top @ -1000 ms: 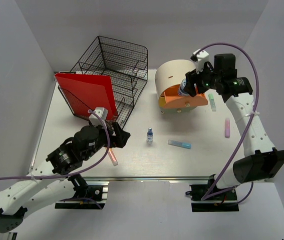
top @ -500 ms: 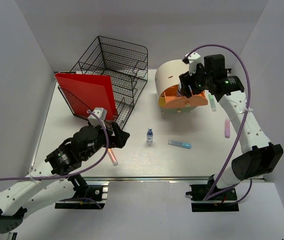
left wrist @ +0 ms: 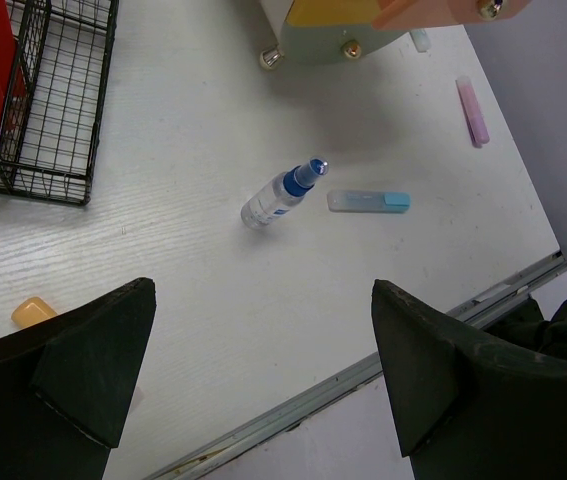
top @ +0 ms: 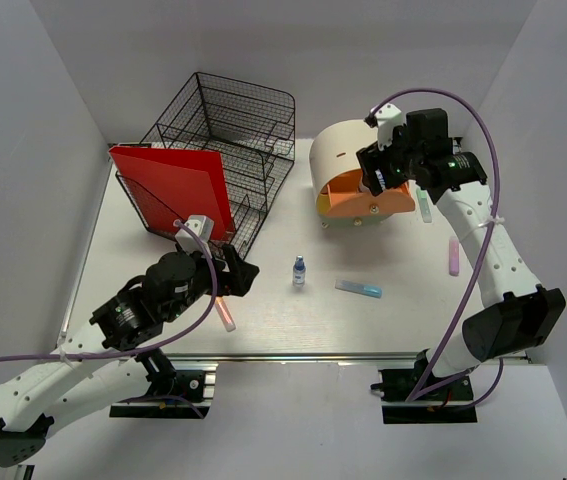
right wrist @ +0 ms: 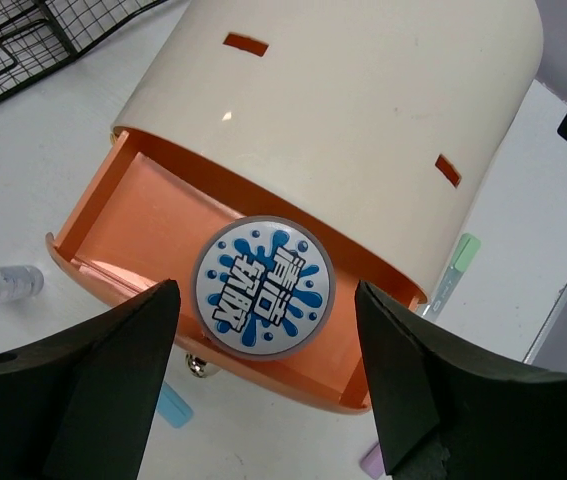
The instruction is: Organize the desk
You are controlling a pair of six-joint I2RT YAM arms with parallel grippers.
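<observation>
The white desk (top: pixel 403 318) has a silver rail (top: pixel 293 356) along its near edge. My right gripper (top: pixel 374 181) hangs open over the pulled-out orange drawer (right wrist: pixel 153 215) of the round beige drawer unit (right wrist: pixel 363 110). A round blue-and-white disc (right wrist: pixel 263 288) lies in the drawer, still between the fingers (right wrist: pixel 113 360), which are just letting it go. My left gripper (left wrist: pixel 261 300) is open and empty above the desk's near left part. A small blue-capped bottle (left wrist: pixel 281 196) and a light blue marker (left wrist: pixel 368 201) lie ahead of it.
A black wire mesh tray (top: pixel 238 130) with a red folder (top: pixel 178 190) stands at the back left. A pink marker (top: pixel 454 255) and a green marker (top: pixel 424 206) lie at the right. An orange-capped marker lies by my left gripper.
My right gripper has shifted a little to the left over the orange drawer. The left arm has not moved.
</observation>
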